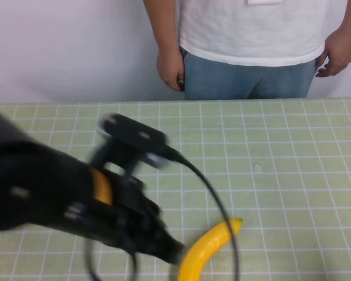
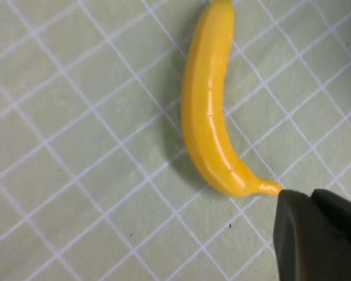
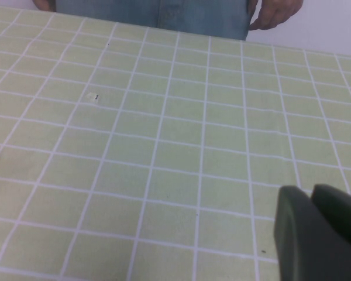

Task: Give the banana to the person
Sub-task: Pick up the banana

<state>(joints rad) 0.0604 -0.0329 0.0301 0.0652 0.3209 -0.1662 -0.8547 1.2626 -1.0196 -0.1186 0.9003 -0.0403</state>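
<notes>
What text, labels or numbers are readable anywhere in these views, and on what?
None: no readable text in any view.
Banana: plain yellow skin, no sticker.
Person: white T-shirt and jeans show no print.
Table: only a white grid on green.
Left gripper, well above the table, and right gripper, over bare table: plain dark housings, no markings.

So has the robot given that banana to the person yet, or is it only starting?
Only starting. The banana lies flat on the checked table. The left gripper is well above the table, nothing grasped. The right gripper hangs over bare table. Grasping, lifting and reaching the person all remain.
</notes>
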